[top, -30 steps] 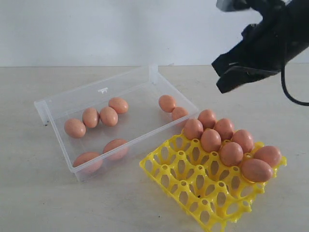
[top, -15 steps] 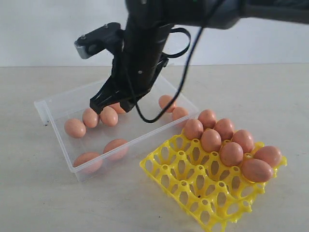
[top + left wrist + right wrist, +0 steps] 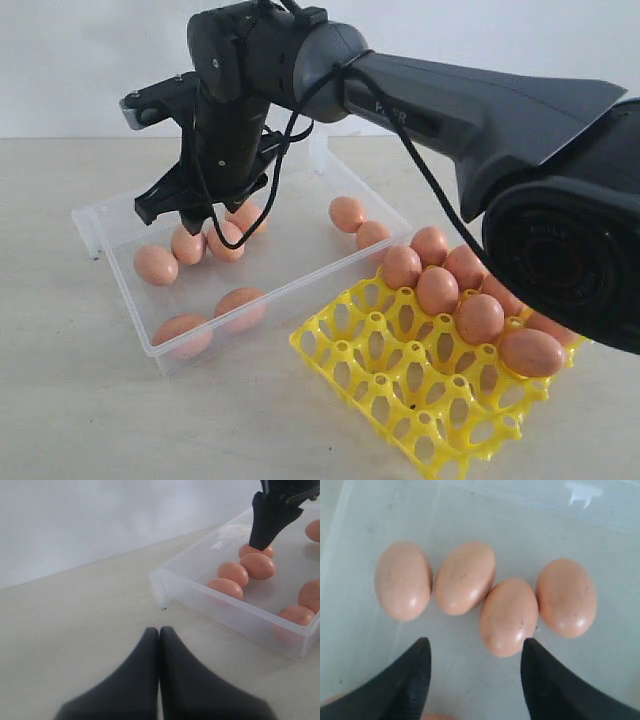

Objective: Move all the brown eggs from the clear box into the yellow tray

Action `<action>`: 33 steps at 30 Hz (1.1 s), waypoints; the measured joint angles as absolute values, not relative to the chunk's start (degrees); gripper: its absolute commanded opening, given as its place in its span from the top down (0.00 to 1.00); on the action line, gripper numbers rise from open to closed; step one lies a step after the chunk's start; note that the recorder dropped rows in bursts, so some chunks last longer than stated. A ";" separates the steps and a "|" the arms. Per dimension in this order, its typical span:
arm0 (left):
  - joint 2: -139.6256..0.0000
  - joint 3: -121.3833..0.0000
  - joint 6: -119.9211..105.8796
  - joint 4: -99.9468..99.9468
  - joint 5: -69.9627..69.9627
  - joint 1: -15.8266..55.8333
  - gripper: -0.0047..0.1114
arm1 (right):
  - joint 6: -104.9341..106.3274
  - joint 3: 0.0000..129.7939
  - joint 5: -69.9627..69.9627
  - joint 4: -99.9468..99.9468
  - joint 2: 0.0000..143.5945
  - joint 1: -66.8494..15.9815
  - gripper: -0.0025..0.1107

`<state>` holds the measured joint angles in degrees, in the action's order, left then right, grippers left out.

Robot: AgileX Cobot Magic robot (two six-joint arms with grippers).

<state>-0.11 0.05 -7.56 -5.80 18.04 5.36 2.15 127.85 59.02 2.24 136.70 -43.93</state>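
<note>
Right tool: jaws spread wide, nothing gripped. It hangs low over the shallow rectangular clear box of thin transparent plastic, with both fingertips just beside a row of four smooth oval brown eggs. No egg sits between the fingertips. Contact between a fingertip and the nearest egg cannot be determined.

Left tool: fingers pressed together along their full length, nothing between them. It sits over the bare pale desk, near the short left end of the box and clear of it.

Egg positions in the exterior view:
- Eight eggs lie in the box. The row of four is toward the left end. Two lie side by side at the near wall. Two more touch each other by the near right corner.
- At least seven eggs occupy cups along the far right side of the bright yellow tray, a moulded plastic lattice.

The tray lies on the desk just beside the right end of the box. Its near left cups are open. The right arm's housing covers part of its right edge.
</note>
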 measured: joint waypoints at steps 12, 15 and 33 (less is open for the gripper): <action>-0.11 0.05 -7.56 -5.80 18.04 5.36 1.00 | -2.63 127.85 53.16 -2.00 141.06 -43.93 0.58; -0.11 0.05 -7.56 -5.80 18.04 5.36 1.00 | -3.39 127.85 52.06 -3.02 142.56 -43.93 0.58; -0.11 0.05 -7.56 -5.80 18.04 5.36 1.00 | -6.27 129.17 47.01 1.02 145.57 -40.56 0.58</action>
<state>-0.11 0.05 -7.56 -5.80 18.04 5.36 -6.27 129.17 47.01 1.02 145.57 -40.56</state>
